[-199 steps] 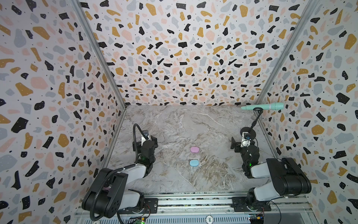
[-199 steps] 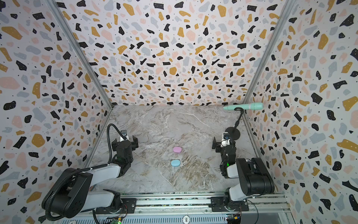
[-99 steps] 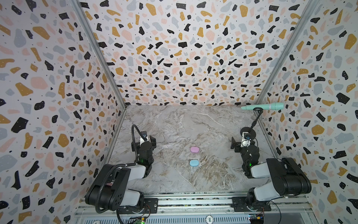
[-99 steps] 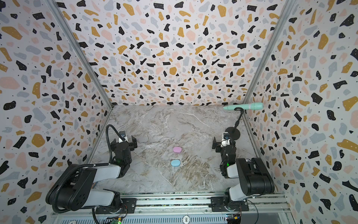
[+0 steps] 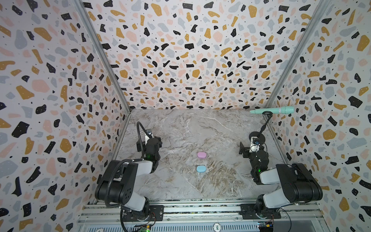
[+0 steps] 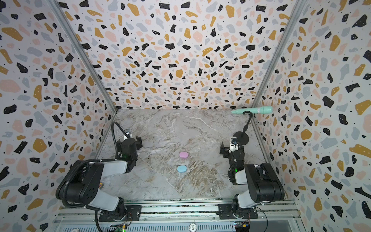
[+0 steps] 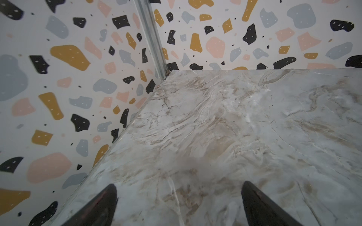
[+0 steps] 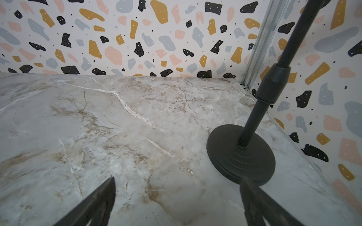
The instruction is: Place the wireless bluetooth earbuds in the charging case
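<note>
Two pill-shaped charging cases lie shut near the middle of the marble table in both top views: a pink case point(image 5: 201, 155) point(image 6: 183, 155) and, nearer the front, a blue case point(image 5: 201, 168) point(image 6: 181, 168). The wireless bluetooth earbuds are hidden. My left gripper point(image 5: 149, 141) point(image 6: 129, 143) point(image 7: 179, 193) hovers open by the left wall, well left of the cases. My right gripper point(image 5: 251, 147) point(image 6: 230, 148) point(image 8: 177, 187) stands open by the right wall. Neither has anything between its fingers. Neither wrist view shows a case.
A black stand point(image 5: 257, 136) point(image 8: 241, 156) with a round base sits just beyond my right gripper and carries a teal wand-like object point(image 5: 275, 110) point(image 6: 255, 110) overhead. Terrazzo-patterned walls close in the table on three sides. A metal rail point(image 5: 200, 209) runs along the front.
My left arm has shifted a little, its elbow lifting and the gripper easing toward the back. The right arm and both cases have stayed put.
</note>
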Robot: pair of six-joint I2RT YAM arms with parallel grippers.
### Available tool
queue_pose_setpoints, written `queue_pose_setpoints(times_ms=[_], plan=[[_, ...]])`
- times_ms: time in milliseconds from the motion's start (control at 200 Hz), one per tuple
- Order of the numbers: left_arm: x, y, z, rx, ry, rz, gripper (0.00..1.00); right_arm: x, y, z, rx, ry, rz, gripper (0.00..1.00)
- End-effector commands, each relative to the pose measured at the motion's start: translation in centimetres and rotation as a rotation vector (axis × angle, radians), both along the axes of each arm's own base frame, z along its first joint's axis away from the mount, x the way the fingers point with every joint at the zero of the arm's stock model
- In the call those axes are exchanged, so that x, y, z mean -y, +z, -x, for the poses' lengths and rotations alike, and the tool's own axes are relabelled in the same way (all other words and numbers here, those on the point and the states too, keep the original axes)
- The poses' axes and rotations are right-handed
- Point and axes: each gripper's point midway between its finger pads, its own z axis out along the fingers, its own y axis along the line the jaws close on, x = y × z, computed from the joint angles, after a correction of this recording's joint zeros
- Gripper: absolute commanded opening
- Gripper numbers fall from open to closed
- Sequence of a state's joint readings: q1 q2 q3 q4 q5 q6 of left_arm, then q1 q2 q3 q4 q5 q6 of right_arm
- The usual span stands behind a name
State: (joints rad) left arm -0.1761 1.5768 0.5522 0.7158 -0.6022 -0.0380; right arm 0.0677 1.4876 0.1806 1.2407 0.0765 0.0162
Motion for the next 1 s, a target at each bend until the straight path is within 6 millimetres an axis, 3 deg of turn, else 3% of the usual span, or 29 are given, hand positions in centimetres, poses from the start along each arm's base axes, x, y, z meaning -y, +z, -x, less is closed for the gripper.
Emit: queue_pose_setpoints(times_ms=[0,15,45,125,190,220,240,245,255,275,340,566,671,891,996], plan=[[2.0,-3.8,-2.3,-0.237,-0.136,0.01,0.94,-0.1,1.0,-0.6,0.028,-0.003,0.011,0.99],[3.1,-4.4,-2.4,-0.267,-0.213,0.046,0.86,-0.1,1.0,-0.6,0.027,-0.004,0.012,0.99],[3.4,-4.0,-2.0,-0.237,-0.246,0.08,0.77,-0.1,1.0,-0.6,0.028,-0.004,0.013,0.99],[2.7,0.2,0.9,0.046,-0.215,0.035,0.75,-0.1,1.0,-0.6,0.027,-0.005,0.013,0.99],[5.2,-1.1,-0.1,-0.084,-0.363,0.02,0.69,-0.1,1.0,-0.6,0.028,-0.004,0.012,0.99],[4.8,-1.2,-0.2,-0.09,-0.327,0.013,0.68,-0.1,1.0,-0.6,0.026,-0.004,0.012,0.99],[4.2,-1.1,0.2,-0.073,-0.291,0.014,0.72,-0.1,1.0,-0.6,0.027,-0.004,0.01,0.99],[4.2,-0.8,0.3,-0.06,-0.289,0.014,0.84,-0.1,1.0,-0.6,0.027,-0.004,0.011,0.99],[4.0,-0.5,0.6,-0.039,-0.281,0.013,0.96,-0.1,0.9,-0.6,0.025,-0.004,0.012,0.99],[3.3,0.2,1.8,0.014,-0.243,0.004,1.0,-0.1,0.9,-0.6,0.026,-0.005,0.012,0.99],[-0.5,2.3,5.6,0.228,0.009,0.028,1.0,-0.1,0.9,-0.6,0.025,-0.004,0.011,0.99],[0.1,2.6,6.1,0.221,0.027,-0.025,1.0,-0.1,1.0,-0.6,0.027,-0.002,0.011,0.99],[1.3,2.1,5.0,0.191,-0.102,0.005,1.0,-0.1,1.0,-0.6,0.028,-0.004,0.012,0.99],[2.3,1.9,6.5,0.258,-0.206,0.017,1.0,-0.1,1.0,-0.6,0.028,-0.003,0.013,0.99],[2.1,1.6,6.0,0.235,-0.212,0.036,1.0,-0.1,1.0,-0.6,0.028,-0.003,0.013,0.99]])
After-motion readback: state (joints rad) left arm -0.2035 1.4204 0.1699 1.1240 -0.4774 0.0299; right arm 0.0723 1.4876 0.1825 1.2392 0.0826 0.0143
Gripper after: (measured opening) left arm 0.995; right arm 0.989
